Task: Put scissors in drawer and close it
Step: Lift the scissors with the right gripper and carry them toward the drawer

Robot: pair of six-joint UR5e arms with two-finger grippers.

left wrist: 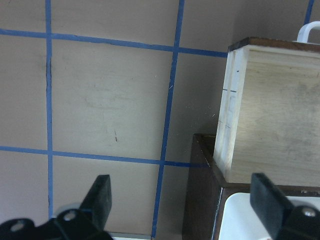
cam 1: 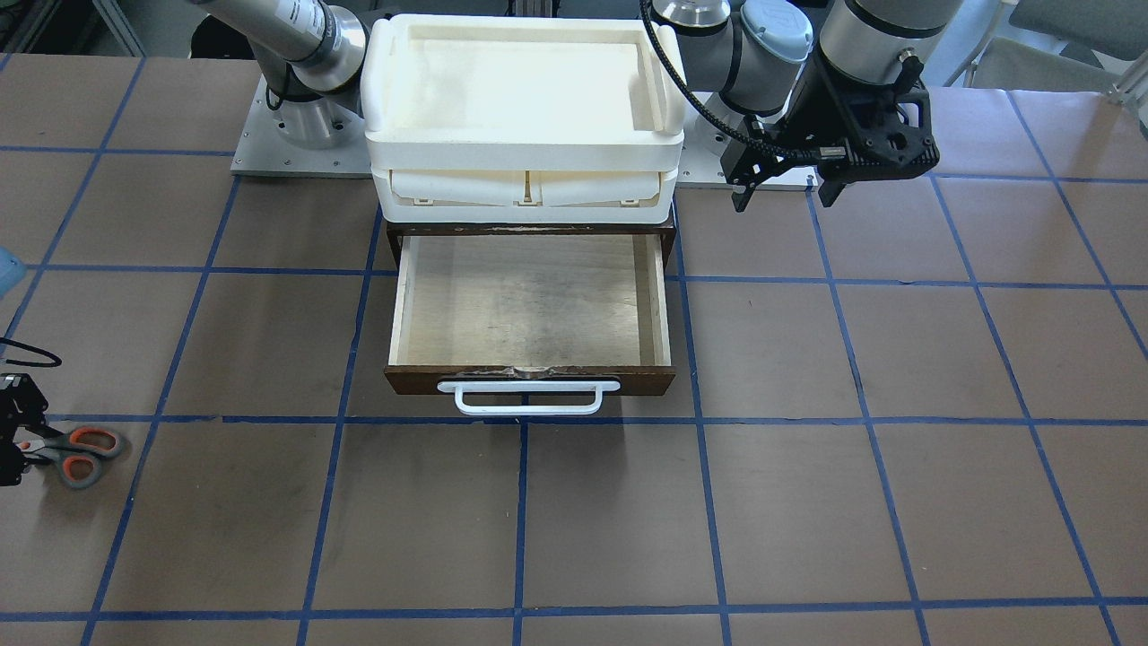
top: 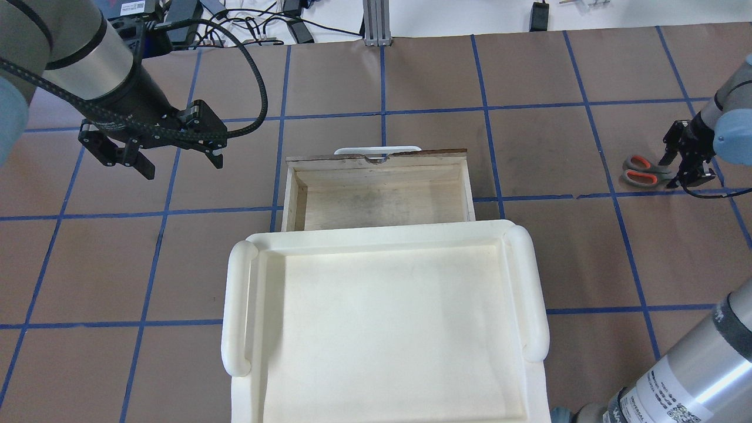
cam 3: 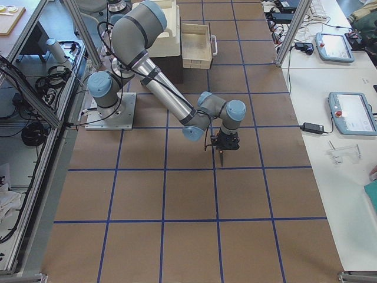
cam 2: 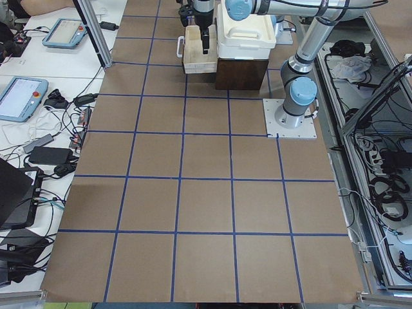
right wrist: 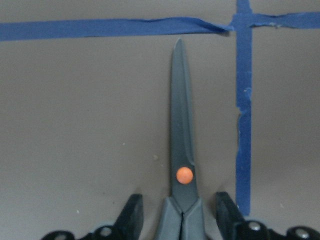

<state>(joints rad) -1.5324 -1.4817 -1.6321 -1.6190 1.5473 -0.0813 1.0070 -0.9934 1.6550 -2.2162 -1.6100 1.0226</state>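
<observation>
The scissors (cam 1: 81, 453) lie flat on the table at the robot's far right, also seen in the overhead view (top: 643, 170). My right gripper (top: 684, 170) is down at the table over them. In the right wrist view the gripper (right wrist: 180, 215) is open, with a finger (right wrist: 132, 215) on each side of the scissors (right wrist: 181, 150) near the pivot and small gaps between. The drawer (cam 1: 529, 305) is pulled out and empty, its white handle (cam 1: 527, 397) at the front. My left gripper (top: 158, 161) is open and empty, hovering beside the drawer (left wrist: 280, 115).
A cream-white plastic tray (top: 382, 317) sits on top of the dark brown cabinet (cam 1: 668, 235) behind the drawer. The brown tabletop is marked with a blue tape grid. Operator desks with tablets and cables run along the table's far side (cam 2: 26, 96).
</observation>
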